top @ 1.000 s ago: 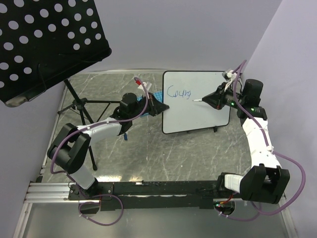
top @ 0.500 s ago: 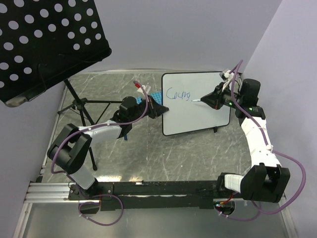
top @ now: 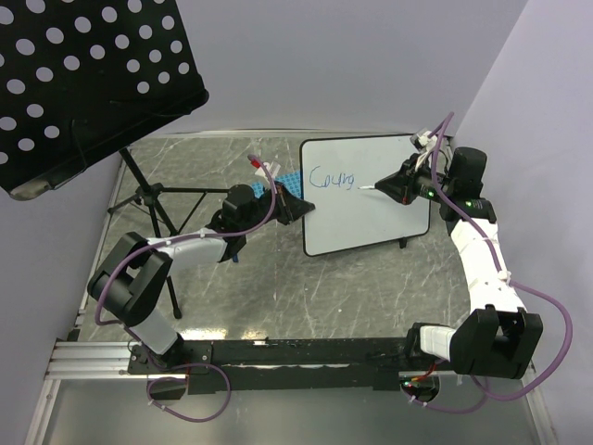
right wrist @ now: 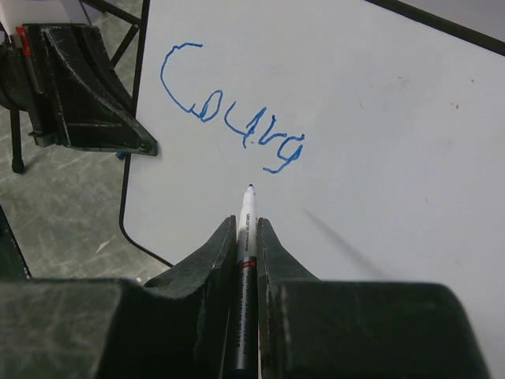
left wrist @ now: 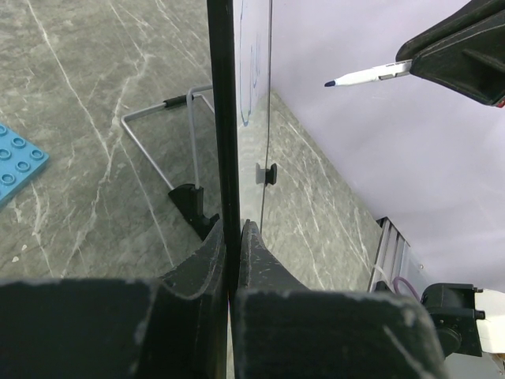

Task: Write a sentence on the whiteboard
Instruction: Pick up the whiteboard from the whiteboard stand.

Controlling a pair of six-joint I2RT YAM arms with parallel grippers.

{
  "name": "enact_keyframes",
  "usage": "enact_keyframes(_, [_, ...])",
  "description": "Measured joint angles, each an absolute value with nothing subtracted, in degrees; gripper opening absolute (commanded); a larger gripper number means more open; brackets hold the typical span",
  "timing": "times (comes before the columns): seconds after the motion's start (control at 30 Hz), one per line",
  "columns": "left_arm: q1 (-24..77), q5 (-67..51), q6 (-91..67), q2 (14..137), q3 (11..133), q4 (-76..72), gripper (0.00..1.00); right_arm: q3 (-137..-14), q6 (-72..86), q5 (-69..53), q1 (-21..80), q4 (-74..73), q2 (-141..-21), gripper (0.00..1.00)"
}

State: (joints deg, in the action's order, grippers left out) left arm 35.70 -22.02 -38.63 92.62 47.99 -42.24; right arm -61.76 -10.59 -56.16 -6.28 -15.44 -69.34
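Blue-tipped marker [right wrist: 246,229] pinched in right fingers [right wrist: 209,268], tip just below sentence [right wrist: 237,118]; left fingers [left wrist: 201,264] clamp whiteboard [left wrist: 223,118] edge.

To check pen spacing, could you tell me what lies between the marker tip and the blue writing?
Only a stretch of bare whiteboard, seen in the right wrist view; the marker tip sits just below the blue writing.

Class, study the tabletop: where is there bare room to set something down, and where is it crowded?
Barest: the table in front of the whiteboard, down to the base rail. The far strip between stand legs and board. Crowded: the board's left edge, clamped by the left hand beside the blue plate.
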Motion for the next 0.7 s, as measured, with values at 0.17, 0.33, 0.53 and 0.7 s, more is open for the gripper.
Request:
enact_keyframes(0.17, [35.8,-21.6,-38.7,92.0,47.3,-42.4,0.01,-61.8,-10.8,-56.2,-6.3,-15.4,-69.3,0.00])
enact_keyframes(0.33, [35.8,-21.5,-38.7,91.9,47.1,-42.5,0.01,-61.7,-11.0,-56.2,-6.3,-15.4,-69.4,0.00])
enact_keyframes(0.53, [35.9,-21.5,-38.8,91.7,47.0,-42.5,0.01,-61.7,-11.0,-56.2,-6.3,-15.4,-69.4,0.00])
enact_keyframes(0.7, [35.9,-21.3,-39.1,91.7,46.5,-43.1,0.01,-61.7,-11.2,-56.2,-6.3,-15.4,-69.4,0.00])
